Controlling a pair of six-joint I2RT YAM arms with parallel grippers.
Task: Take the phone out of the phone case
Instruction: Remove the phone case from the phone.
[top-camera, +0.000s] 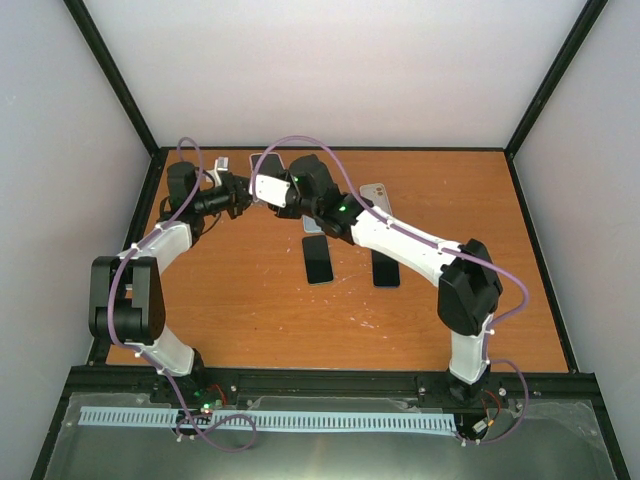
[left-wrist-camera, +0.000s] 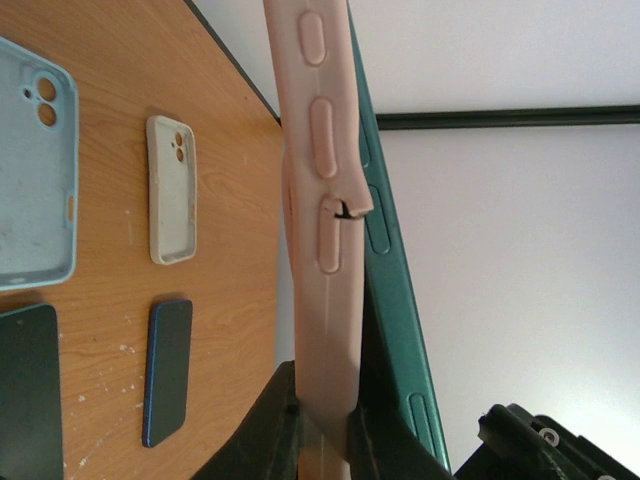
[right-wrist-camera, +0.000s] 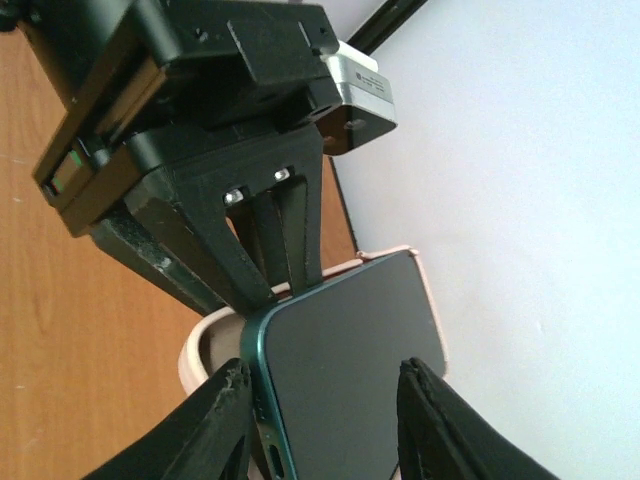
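Note:
Both arms meet above the table's far left, where the pink phone case (top-camera: 266, 186) is held up between them. My left gripper (left-wrist-camera: 325, 432) is shut on the case (left-wrist-camera: 322, 200), clamping its edge. The teal phone (left-wrist-camera: 388, 270) stands partly peeled away from the case along that edge. In the right wrist view the phone (right-wrist-camera: 350, 340) shows its dark screen, one corner lifted out of the case rim (right-wrist-camera: 203, 345). My right gripper (right-wrist-camera: 322, 405) straddles the phone's near end with its jaws apart, and its fingers (right-wrist-camera: 225, 420) lie close beside the phone's edges.
On the wooden table lie a light-blue case (left-wrist-camera: 35, 170), a cream case (left-wrist-camera: 172, 190), a blue phone (left-wrist-camera: 167, 370) and a dark phone (left-wrist-camera: 28, 390). The top view shows two dark phones (top-camera: 318, 260) (top-camera: 385, 268) mid-table, and black frame posts at the back corners.

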